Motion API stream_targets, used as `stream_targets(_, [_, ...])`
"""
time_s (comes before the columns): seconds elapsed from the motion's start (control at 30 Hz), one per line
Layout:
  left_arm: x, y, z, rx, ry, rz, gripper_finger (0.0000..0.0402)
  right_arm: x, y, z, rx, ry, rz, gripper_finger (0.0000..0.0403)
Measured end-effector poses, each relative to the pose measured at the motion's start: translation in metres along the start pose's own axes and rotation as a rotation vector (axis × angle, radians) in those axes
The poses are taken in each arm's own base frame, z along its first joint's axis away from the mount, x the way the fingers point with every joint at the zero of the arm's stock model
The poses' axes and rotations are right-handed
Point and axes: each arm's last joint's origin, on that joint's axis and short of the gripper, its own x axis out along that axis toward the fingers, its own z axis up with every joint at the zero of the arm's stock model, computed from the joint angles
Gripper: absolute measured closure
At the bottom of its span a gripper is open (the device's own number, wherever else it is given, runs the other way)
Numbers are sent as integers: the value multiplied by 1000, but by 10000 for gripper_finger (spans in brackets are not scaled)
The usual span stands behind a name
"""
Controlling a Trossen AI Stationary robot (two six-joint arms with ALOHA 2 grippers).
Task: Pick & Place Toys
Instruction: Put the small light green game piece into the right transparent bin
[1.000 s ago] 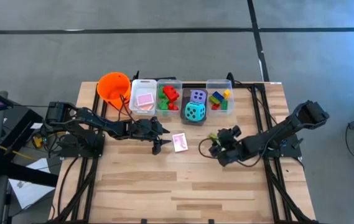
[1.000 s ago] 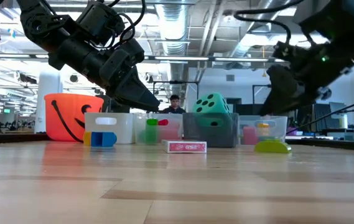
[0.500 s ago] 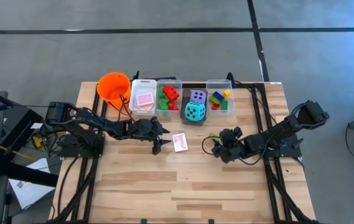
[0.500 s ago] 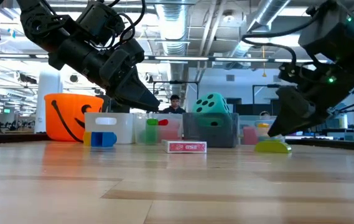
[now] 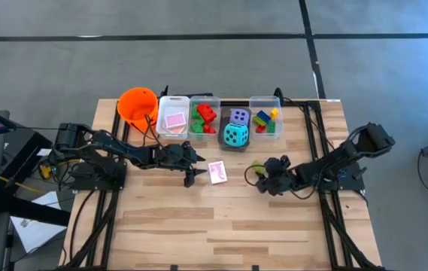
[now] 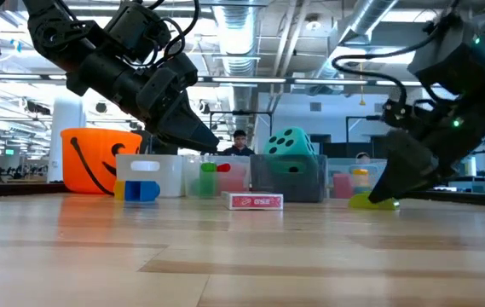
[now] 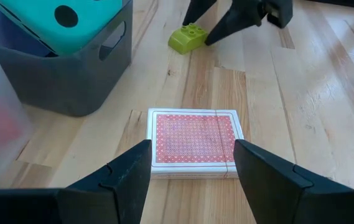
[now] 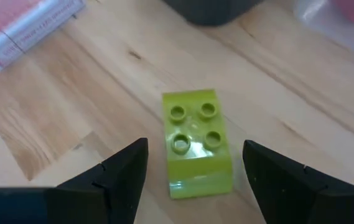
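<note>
Right gripper sits low over the table with its two fingers spread apart, and a lime-green brick lies on the wood between them, studs up, touching neither finger in the right wrist view. From the low view the brick rests flat on the tabletop just beside the gripper's tip; whether the fingertips reach the table surface is hard to judge from there.

Left gripper hangs just beside a pink-white card deck, its fingers also parted. In the left wrist view the deck lies flat on the wood, between the two fingers and ahead of them, with no clear gap on either side.

Behind these, along the far edge, stand an orange bucket, a clear bin holding more pink cards, a second bin with red and green bricks, a dark bin holding a teal die and a purple die, and a last clear bin with mixed bricks.
</note>
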Motion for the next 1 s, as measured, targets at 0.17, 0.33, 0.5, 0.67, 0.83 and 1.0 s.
stream_targets(0.17, [0, 0, 0, 0, -1, 0, 181, 13, 5, -10, -49, -8, -21, 148])
stream_targets(0.33, [0, 0, 0, 0, -1, 0, 181, 24, 8, -16, -45, -50, -51, 175])
stream_targets(0.5, [0, 0, 0, 0, -2, 0, 181, 23, 8, -14, -37, -55, -44, 258])
stream_targets(0.67, [0, 0, 0, 0, -2, 0, 181, 20, 9, -11, -7, -78, -36, 267])
stream_targets(0.83, [0, 0, 0, 0, -1, 0, 181, 14, 14, 0, 8, -174, -87, 267])
stream_targets(1.0, [0, 0, 0, 0, -1, 0, 181, 2, 14, 20, 7, -256, -173, 267])
